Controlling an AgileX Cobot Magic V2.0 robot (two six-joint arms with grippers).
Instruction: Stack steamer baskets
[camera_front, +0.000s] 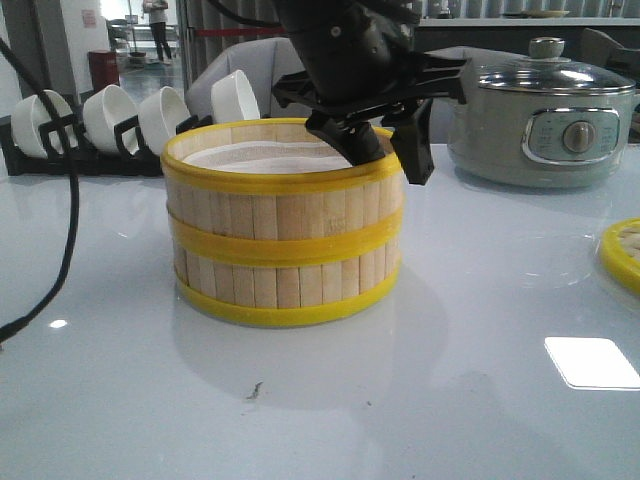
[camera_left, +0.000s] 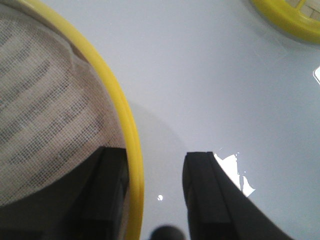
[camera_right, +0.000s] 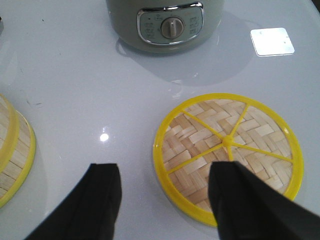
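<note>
Front view: two round bamboo-slat steamer baskets with bright yellow rims (camera_front: 283, 235) stand stacked, one on the other, at the middle of the glossy white table (camera_front: 420, 400). The black left gripper (camera_front: 385, 145) hangs at the stack's 3 o'clock rim, one finger inside and one outside, jaws spread and, as far as can be judged, gripping nothing. At 10 o'clock sits a black rack of four white bowls (camera_front: 135, 115); at 2 o'clock, one grey-green electric pot with a glass lid (camera_front: 545, 120); at 3 o'clock, a sliver of the woven yellow-rimmed lid (camera_front: 622, 252). Left wrist view: the fingers (camera_left: 205, 195) straddle the top basket's yellow rim, with white mesh liner (camera_left: 45, 115) beside them. Right wrist view: the right gripper (camera_right: 162, 200), jaws wide apart and empty, hovers high above the single lid, which lies flat on the table well apart from the stack. Judging by this, both tiers are stacked and the lid remains. The next move likely calls for lowering the right gripper over the lid's rim, closing on it, and carrying it onto the stack.
</note>
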